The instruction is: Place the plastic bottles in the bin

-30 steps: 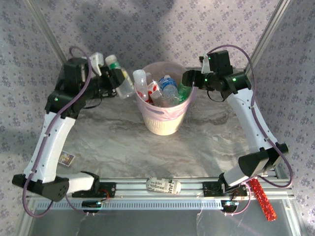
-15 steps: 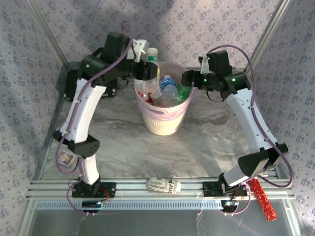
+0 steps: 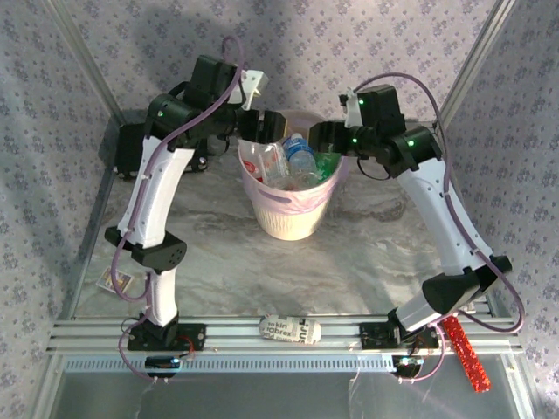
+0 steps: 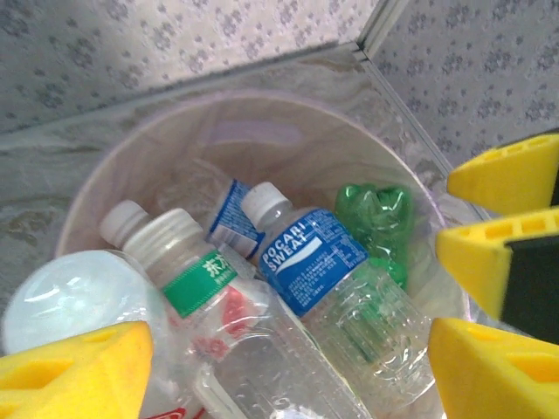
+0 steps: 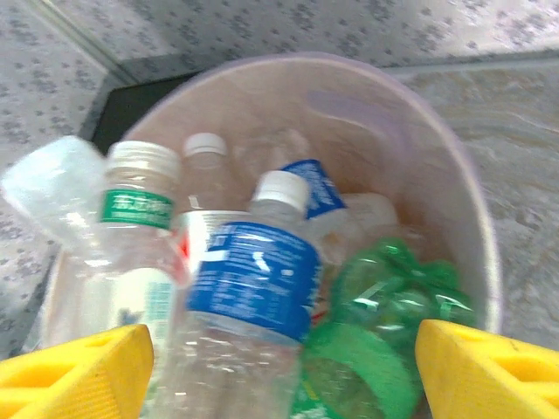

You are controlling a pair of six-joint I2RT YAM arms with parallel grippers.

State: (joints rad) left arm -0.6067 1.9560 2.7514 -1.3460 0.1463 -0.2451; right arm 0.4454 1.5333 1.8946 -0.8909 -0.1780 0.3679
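Bottles (image 4: pixel 314 262) in bin (image 4: pixel 262 131), perhaps brim-full

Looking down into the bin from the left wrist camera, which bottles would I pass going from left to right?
In order: green-label bottle → blue-label bottle → green bottle, all lying inside the bin.

A robot test cell in a lab: marble-look bench (image 3: pixel 367 253), aluminium frame rails (image 3: pixel 227 336), patterned cloth screens (image 3: pixel 349 44) enclosing it.
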